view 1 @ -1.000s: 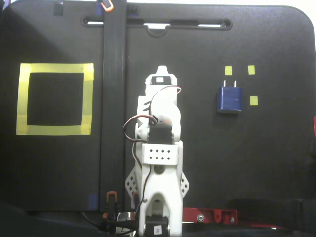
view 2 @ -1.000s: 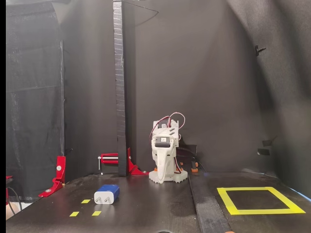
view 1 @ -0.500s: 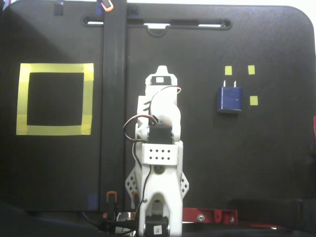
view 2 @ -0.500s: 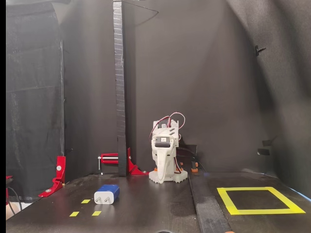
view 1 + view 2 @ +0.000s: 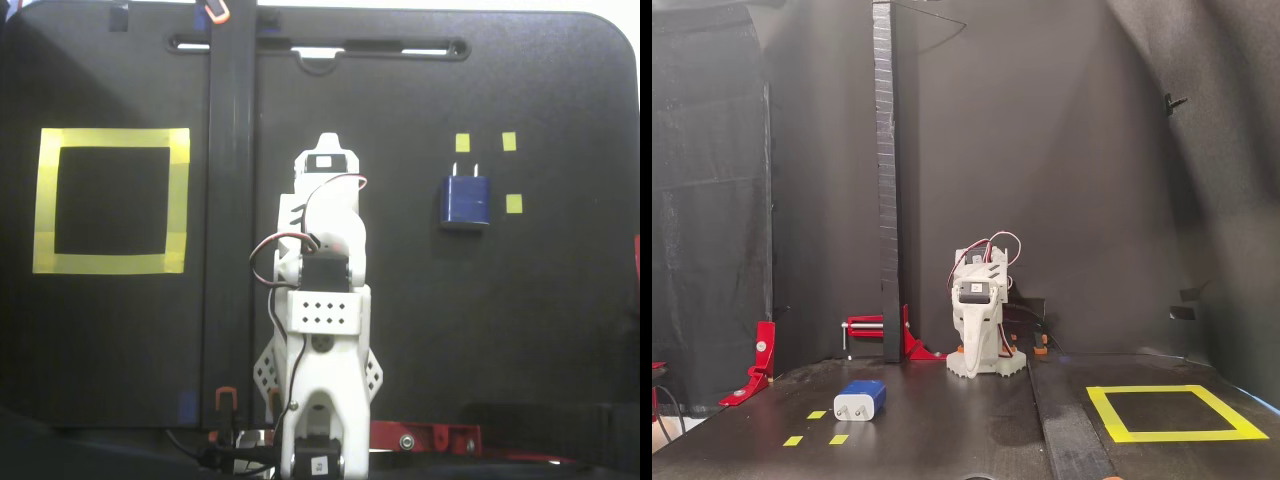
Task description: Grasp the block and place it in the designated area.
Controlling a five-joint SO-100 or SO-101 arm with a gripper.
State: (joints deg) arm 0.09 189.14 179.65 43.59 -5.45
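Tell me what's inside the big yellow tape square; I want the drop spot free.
Both fixed views show only bare black surface inside the designated area. The block lies far off beside the small yellow tape squares. No part of the interior is covered.

From above, the folded white arm [image 5: 322, 330] runs off the bottom edge, so its base is cut away, and its own body covers the jaws; whether they stand apart or closed cannot be told. From the front view the arm [image 5: 983, 320] is small and far off, and the jaws are too small to read there as well. The block [image 5: 466, 200] hides the bench beneath it, and only three small yellow tape squares [image 5: 462, 142] show around it. The red clamp [image 5: 425, 437] is partly covered by the arm.
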